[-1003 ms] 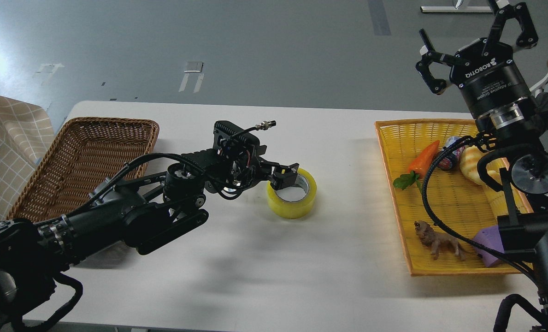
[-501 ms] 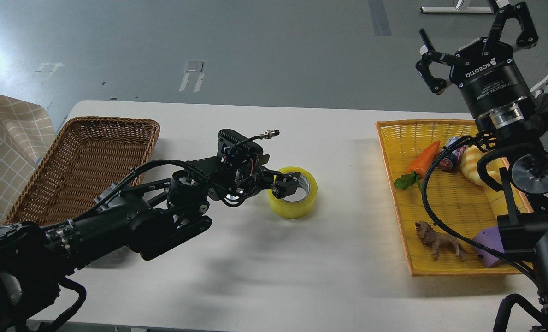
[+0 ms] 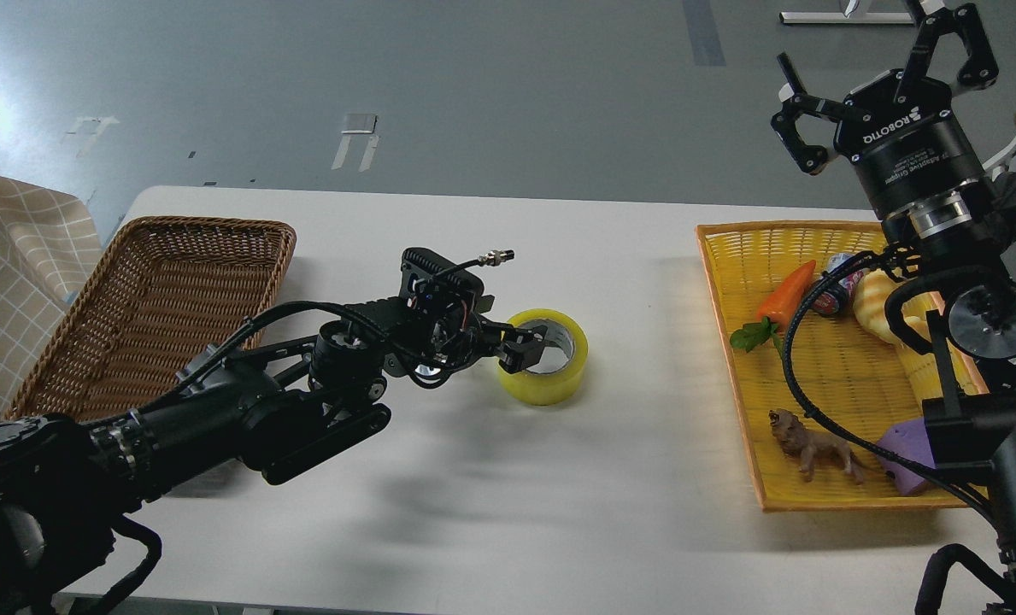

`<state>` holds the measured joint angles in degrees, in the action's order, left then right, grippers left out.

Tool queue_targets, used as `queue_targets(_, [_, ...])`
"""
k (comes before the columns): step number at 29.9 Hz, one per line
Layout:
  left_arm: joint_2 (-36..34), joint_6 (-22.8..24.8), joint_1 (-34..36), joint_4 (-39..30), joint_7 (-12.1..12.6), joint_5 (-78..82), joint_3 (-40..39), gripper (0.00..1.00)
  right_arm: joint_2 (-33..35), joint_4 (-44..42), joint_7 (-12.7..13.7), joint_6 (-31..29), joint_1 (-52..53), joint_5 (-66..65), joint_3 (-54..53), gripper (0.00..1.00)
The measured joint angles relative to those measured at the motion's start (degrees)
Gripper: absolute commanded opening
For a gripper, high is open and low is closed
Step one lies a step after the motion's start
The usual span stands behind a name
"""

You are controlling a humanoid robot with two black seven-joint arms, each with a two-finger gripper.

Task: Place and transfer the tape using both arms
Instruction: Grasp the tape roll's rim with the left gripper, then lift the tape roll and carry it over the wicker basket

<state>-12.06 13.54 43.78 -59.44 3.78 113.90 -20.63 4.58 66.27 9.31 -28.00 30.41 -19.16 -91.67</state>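
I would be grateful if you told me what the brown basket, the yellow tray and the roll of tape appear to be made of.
The brown basket looks like woven wicker or rattan, matt, with a braided rim. The yellow tray looks like moulded plastic imitating weave, given its uniform bright colour and slight sheen, though I cannot be sure. The tape looks like glossy translucent yellow plastic film wound on a pale core, probably cardboard.

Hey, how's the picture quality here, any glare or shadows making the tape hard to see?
Head view: sharp, evenly lit. Glare washes out the floor at the far left, away from the tape. Soft arm shadows fall on the white table in front of the roll, which stays clear except where the dark left gripper overlaps its rim.
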Motion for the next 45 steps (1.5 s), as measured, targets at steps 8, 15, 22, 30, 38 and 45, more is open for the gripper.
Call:
queue_targets(8, [0.02,0.04,-0.08,0.56,0.36,-0.17,1.2,0.63,-0.07,0.0,0.0,0.0,0.0,0.0,0.0,1.0])
queue_targets(15, [0.09,0.09,0.13,0.67,0.28,-0.25,1.23,0.46,-0.01,0.0,0.01,0.0,0.06,0.0,0.0,1.0])
queue_targets(22, [0.11,0.17,0.02,0.67,-0.07,-0.28,1.23,0.03,-0.01,0.0,0.01,0.0,0.06,0.0,0.0,1.0])
queue_targets(30, [0.46,0.43,0.31,0.66,-1.29,-0.52,2.31,0.0,-0.01,-0.09,-0.08,0.0,0.06,0.0,0.0,1.0])
queue_targets(38, [0.08,0.49,0.98,0.29,-1.99,-0.68,2.36,0.0,-0.01,-0.09,-0.08,0.0,0.08,0.0,-0.09,1.0])
queue_targets(45, [-3.34,0.4,5.34,-0.72,-3.35,-2.44,1.94,0.0,-0.01,-0.09,-0.08,0.0,0.09,0.0,-0.1,1.0])
